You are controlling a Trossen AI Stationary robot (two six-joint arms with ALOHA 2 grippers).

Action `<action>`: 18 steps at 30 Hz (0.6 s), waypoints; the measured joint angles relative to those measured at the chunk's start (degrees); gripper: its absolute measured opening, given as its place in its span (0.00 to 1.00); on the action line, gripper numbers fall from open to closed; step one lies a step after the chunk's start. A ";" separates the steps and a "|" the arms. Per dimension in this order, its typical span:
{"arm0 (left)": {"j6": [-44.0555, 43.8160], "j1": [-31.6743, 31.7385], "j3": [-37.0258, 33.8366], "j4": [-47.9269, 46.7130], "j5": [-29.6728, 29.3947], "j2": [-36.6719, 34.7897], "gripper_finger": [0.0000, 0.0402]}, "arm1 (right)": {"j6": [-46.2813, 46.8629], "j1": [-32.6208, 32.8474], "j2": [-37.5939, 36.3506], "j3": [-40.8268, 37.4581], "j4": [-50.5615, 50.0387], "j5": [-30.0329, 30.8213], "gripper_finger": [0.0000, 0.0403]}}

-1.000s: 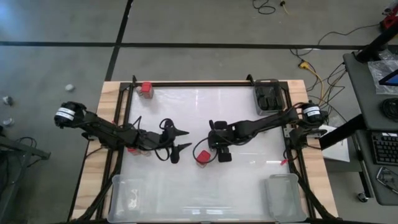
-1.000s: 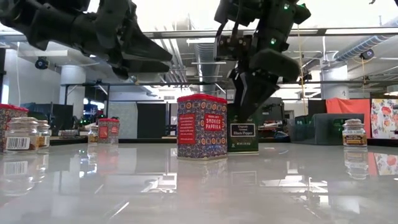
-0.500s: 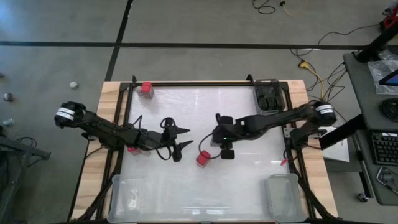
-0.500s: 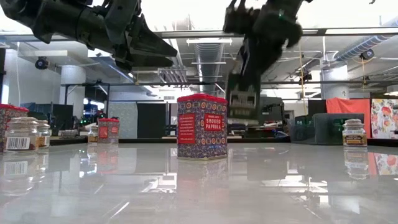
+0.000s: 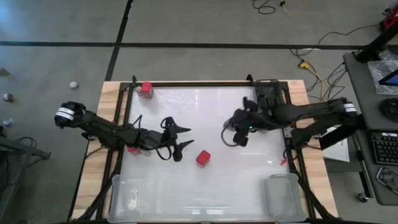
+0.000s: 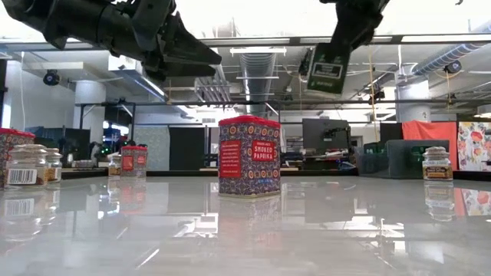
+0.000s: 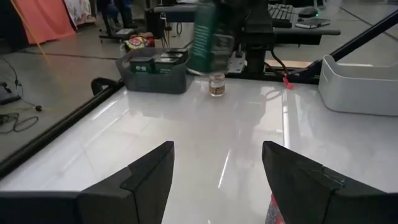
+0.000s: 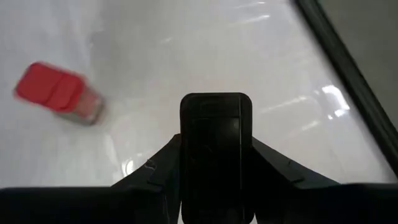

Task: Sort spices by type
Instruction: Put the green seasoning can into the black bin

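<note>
From above, we see a glossy white table (image 5: 205, 118) framed in wood. The left gripper (image 5: 181, 139) hovers over the table's left-centre, its two dark fingers spread apart with nothing between them. A red-topped blocky spice tin (image 5: 203, 158) stands just right of it. The right gripper (image 5: 238, 129) sits right of centre, near a dark grey bin (image 5: 268, 94) at the far right corner. Another red-topped blocky jar (image 5: 146, 88) stands at the far left corner

At table height, we see the red-lidded patterned paprika tin (image 6: 249, 156) upright in the middle. High above it to the right, the right gripper (image 6: 331, 57) holds a black rectangular pepper tin (image 6: 326, 69) in the air, tilted

From the left wrist, we see open fingers (image 7: 149, 180) and, across the table, a small round glass jar (image 7: 216, 84) beside the grey bin — the lifted tin blurred above it

From the right wrist, the fingers (image 8: 155, 171) clamp both sides of the black tin (image 8: 216, 155) — a red-topped jar (image 8: 59, 93) below
</note>
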 joint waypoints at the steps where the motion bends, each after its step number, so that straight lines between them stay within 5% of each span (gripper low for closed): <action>1: 0.64 0.00 0.22 0.01 0.00 0.00 0.57 | 1.77 -0.51 -0.94 0.00 -1.37 1.28 0.34; 7: 5.00 0.00 1.53 -0.01 -0.04 0.00 0.57 | 10.26 -6.60 -5.90 -0.04 -7.53 5.45 0.31; 18: 13.67 0.00 1.96 -3.89 2.87 -3.75 0.57 | 11.10 -25.52 -10.60 0.50 -10.51 4.78 0.33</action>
